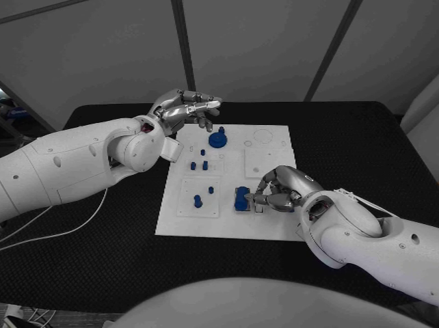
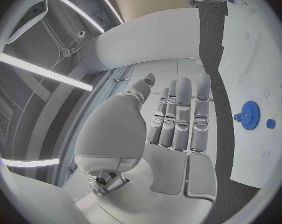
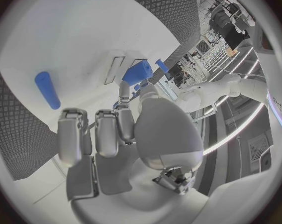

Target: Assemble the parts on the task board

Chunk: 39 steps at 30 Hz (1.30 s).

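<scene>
While the white task board lay at the table's middle, the right hand was seen at its 5 o'clock part, fingers apparently closed on a blue block. The left hand, fingers spread and holding nothing, was raised near 11 o'clock beside a blue gear.

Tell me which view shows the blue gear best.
The left wrist view: the blue gear faces the camera, teeth and hub plain, lying on the task board. The head view shows it smaller, by the left hand. In the right wrist view I cannot tell it.
</scene>
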### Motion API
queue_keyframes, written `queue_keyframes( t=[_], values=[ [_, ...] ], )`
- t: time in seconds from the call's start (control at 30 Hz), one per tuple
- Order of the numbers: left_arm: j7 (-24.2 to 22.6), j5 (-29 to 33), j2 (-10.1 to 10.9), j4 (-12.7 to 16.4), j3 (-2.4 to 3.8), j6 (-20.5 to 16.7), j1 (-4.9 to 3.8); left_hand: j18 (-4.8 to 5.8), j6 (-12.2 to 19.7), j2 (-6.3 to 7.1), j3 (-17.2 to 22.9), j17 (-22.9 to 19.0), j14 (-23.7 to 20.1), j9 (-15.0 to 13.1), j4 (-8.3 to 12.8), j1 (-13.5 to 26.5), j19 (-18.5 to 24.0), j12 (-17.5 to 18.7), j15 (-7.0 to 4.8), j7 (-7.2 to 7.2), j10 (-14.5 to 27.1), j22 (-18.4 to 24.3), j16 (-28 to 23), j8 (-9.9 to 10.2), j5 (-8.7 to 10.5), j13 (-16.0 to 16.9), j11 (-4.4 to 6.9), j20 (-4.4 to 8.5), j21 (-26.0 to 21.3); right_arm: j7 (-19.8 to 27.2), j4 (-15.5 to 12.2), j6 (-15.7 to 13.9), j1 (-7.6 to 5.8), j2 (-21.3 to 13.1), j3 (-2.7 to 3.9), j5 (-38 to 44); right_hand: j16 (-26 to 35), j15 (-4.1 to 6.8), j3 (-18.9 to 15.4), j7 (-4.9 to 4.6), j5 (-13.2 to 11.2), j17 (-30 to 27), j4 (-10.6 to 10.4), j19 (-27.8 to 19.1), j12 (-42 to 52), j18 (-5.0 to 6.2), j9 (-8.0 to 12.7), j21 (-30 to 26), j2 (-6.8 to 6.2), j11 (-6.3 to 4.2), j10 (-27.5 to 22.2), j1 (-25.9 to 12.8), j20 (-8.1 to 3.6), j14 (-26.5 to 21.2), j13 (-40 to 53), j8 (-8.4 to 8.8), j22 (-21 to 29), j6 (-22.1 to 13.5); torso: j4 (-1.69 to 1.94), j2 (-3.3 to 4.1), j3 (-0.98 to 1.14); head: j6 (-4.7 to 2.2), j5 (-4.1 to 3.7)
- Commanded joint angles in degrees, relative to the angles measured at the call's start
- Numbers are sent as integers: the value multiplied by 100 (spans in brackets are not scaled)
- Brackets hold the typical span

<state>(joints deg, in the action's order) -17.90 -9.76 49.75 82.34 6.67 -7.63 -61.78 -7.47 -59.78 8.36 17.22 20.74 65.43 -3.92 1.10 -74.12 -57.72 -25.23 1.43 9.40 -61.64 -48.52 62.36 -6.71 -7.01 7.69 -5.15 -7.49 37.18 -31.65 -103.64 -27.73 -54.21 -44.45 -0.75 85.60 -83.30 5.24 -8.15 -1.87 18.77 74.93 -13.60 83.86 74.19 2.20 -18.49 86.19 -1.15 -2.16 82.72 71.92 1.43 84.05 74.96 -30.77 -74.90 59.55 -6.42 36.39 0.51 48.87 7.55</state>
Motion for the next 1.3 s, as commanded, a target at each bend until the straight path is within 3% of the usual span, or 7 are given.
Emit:
queue_keyframes(
  t=[0.03,0.47,0.63,0.77,1.03,1.3],
  values=[
    [-17,13,0,-2,2,65,-8,-297,50,-45,-21,-5,-45,6,-3,-25,-53,-25,-5,-2,37,9,34,-34,7,5,-14,-3,-36,247,-50,-352,-6,-13,0,50,18,25,-47,-6,30,345,-39,228,16,-64,3,15,-6,6,23,-67,-38,363,171,-26,-972,-1,1,-3,-2,-8,-6],
    [-12,13,-6,-10,2,71,-8,-297,50,-45,-21,-5,-45,6,-3,-25,-53,-25,-5,-2,37,9,34,-34,7,5,-14,-3,-36,386,-77,283,-7,32,0,-34,20,21,-203,-8,-182,348,-50,223,19,-62,-2,9,-131,9,31,19,-34,362,189,-39,-967,5,7,5,-4,3,-4],
    [0,13,-5,-13,2,79,-8,-297,50,-45,-21,-5,-45,6,-3,-25,-53,-25,-5,-2,37,9,34,-34,7,5,-14,-3,-36,394,-79,463,-7,56,1,-39,17,23,-263,-5,-606,359,22,229,28,-64,-15,13,-163,7,41,182,-35,364,210,-68,-977,26,10,0,-9,19,0],
    [3,13,-3,-13,2,81,-8,-297,50,-45,-21,-5,-45,6,-3,-25,-53,-25,-5,-2,37,9,34,-34,7,5,-14,-3,-36,375,-68,471,-7,61,1,-40,15,23,-269,-5,-676,364,41,232,31,-65,-17,16,-157,6,44,217,-36,365,216,-72,-982,26,7,2,-6,20,8],
    [5,13,-3,-14,2,84,-8,-296,54,-62,-30,-9,-48,6,-15,-27,-56,-42,-3,2,48,12,36,-39,12,7,-17,-4,-43,219,2,439,-8,61,2,8,3,26,-258,2,-723,385,34,245,56,-70,-23,28,-73,1,60,231,-37,369,240,-88,-1000,47,8,-1,-6,24,7],
    [12,13,0,-16,1,92,-8,-296,55,-64,-37,-10,-48,6,-22,-20,-57,-47,-2,3,51,13,37,-40,16,7,-19,-4,-45,80,56,434,-8,30,2,88,-15,47,-211,37,-722,415,73,268,104,-79,-34,50,102,-28,94,342,-51,376,285,-117,-1032,76,5,3,-1,31,9]
  ],
)
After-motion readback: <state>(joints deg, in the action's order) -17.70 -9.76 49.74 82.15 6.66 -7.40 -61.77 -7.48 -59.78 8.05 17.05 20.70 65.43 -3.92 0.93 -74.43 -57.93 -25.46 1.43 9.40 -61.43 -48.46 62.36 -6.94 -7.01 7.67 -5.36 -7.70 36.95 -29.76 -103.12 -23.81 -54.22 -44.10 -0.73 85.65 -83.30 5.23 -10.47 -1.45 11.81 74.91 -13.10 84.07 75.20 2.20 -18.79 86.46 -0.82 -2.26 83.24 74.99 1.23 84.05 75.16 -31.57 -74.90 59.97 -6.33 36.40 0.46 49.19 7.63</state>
